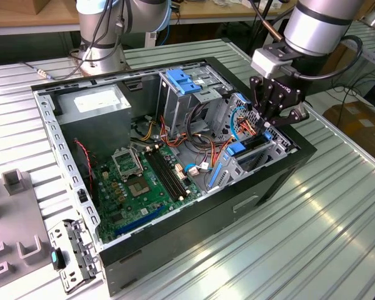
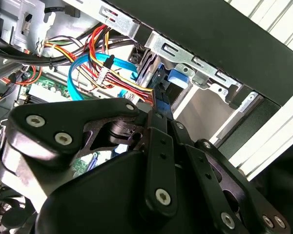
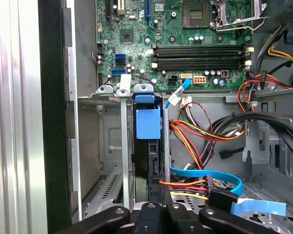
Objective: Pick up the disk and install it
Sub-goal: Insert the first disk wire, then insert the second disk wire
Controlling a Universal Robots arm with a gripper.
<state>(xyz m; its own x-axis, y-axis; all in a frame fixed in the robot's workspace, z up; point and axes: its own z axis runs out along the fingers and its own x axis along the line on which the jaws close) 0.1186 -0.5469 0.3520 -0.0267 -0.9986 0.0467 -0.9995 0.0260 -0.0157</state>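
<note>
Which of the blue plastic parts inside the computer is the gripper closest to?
The blue tab in the drive cage right below the gripper. The big blue latch sits farther back, atop the other cage.

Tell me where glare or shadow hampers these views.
Exterior view: strong glare on the ribbed metal table, and the gripper is dark over the drive cage. Second wrist view: the gripper's black body lies in shadow. First wrist view: evenly lit motherboard.
</note>
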